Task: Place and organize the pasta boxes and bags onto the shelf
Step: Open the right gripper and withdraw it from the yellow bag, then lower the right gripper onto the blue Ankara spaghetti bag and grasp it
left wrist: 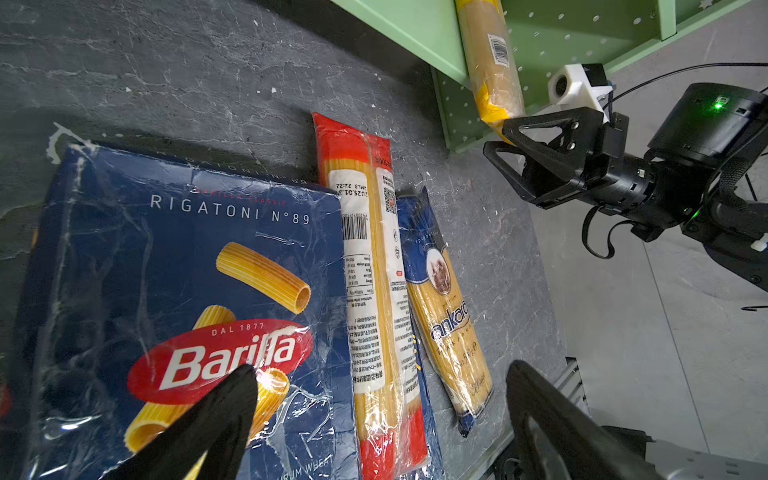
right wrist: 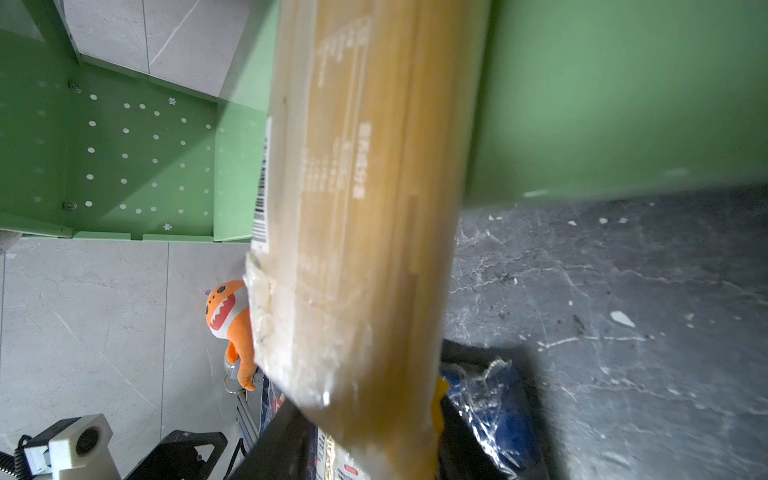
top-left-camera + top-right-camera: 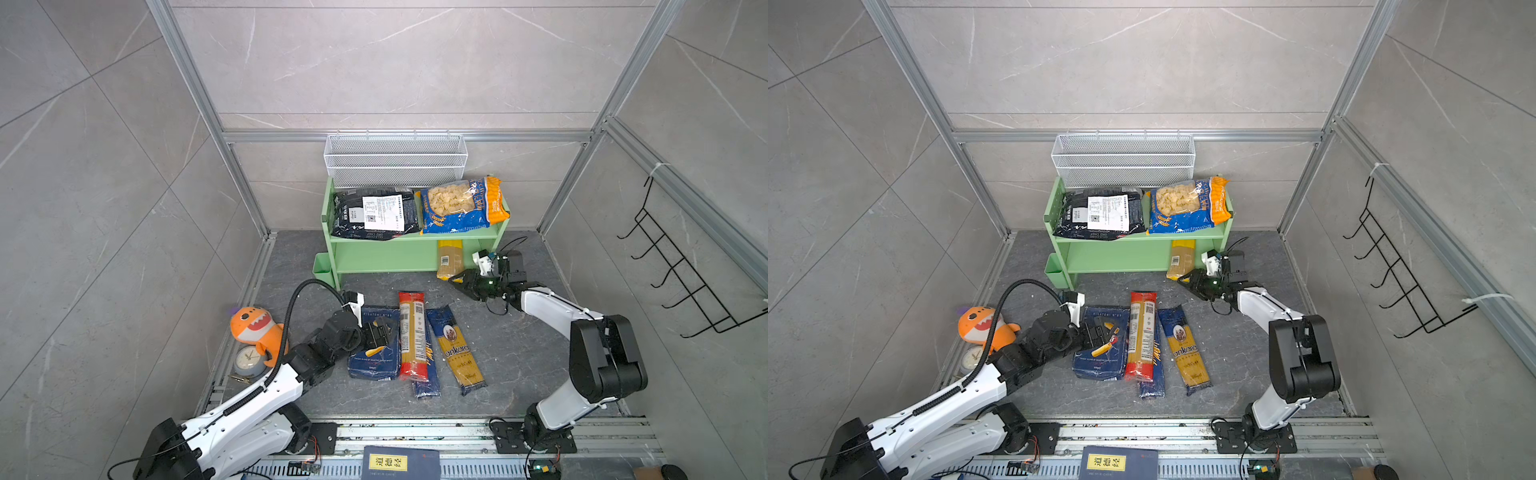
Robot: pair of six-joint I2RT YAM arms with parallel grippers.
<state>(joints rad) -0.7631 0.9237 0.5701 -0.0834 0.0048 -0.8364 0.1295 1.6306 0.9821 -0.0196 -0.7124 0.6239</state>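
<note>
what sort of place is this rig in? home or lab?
Likely a lab test cell staged as a pantry: aluminium frame around tile-look panels, right arm base bolted to a slotted rail, green shelf as a prop.

Shelf (image 3: 386,241) at upper centre in both top views; mesh basket (image 3: 395,160) directly behind it, cup (image 3: 323,270) on its lower left side. Top tier: large bag (image 3: 374,214) left, shell pasta bag (image 3: 457,205) right, side by side. Lower tier, right end: spaghetti pack (image 3: 449,257), near end sticking out over table (image 3: 519,353). Before shelf, left to right: rigatoni box (image 3: 374,361), barcode pack (image 3: 412,336) lying partly on narrow box (image 3: 426,382), Ankara pack (image 3: 457,349). Plush shark (image 3: 253,328) and clock (image 3: 248,360) at lower left; book (image 3: 399,463) at bottom edge.
</note>
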